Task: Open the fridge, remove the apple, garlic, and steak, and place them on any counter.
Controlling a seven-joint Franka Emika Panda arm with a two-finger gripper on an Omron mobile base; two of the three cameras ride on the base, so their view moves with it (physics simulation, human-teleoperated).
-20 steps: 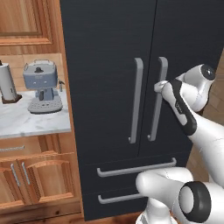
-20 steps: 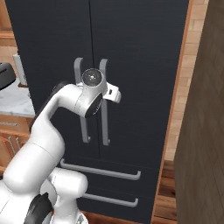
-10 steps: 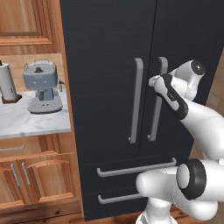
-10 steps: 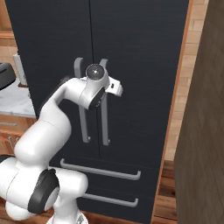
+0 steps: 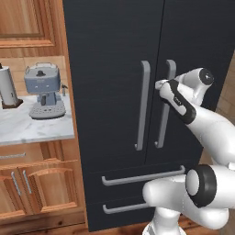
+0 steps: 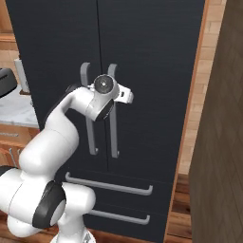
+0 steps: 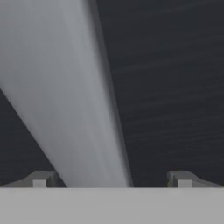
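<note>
The black fridge [image 5: 114, 69] [image 6: 152, 57] stands with both doors shut. Behind them the apple, garlic and steak are hidden. My gripper [image 5: 160, 85] [image 6: 127, 95] is at the upper part of the right door's grey bar handle [image 5: 164, 114] [image 6: 113, 133]. In the hand view the gripper [image 7: 111, 179] is open, and the handle [image 7: 65, 96] runs slantwise between the fingertips [image 7: 41, 178], closer to the left one. The marble counter [image 5: 27, 128] [image 6: 14, 109] lies to the left of the fridge.
A grey coffee machine [image 5: 43, 92] and a paper towel roll [image 5: 8, 87] stand on the counter above wooden cabinets [image 5: 36, 183]. Two drawers with horizontal handles [image 5: 142, 176] sit under the doors. A brown wall panel [image 6: 223, 142] rises close on the right.
The hand has moved forward and slightly up to the right door handle, and the arm has stretched out toward the fridge. The jaws stayed open.
</note>
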